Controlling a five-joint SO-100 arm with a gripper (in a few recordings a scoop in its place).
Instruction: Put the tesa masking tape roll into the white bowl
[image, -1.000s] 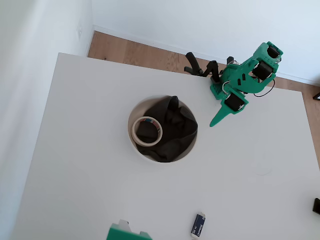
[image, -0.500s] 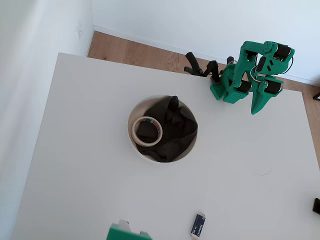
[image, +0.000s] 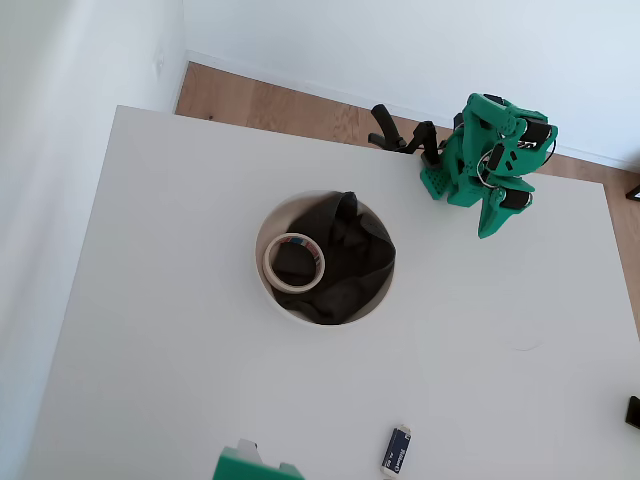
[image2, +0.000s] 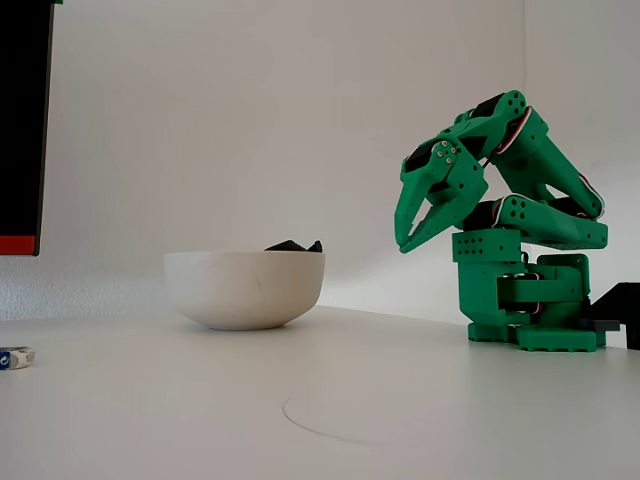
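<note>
Tape roll lies on dark cloth inside white bowl, seen from overhead; fixed view hides it behind bowl wall. Gripper empty, tips nearly closed, folded near arm base.

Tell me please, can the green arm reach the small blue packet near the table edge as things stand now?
Probably not easily. The gripper is folded back near its base, and the blue packet lies far across the table. Nothing blocks the way; the bowl sits aside.

Cream tape roll, white bowl (dark cloth inside), green arm.
</note>
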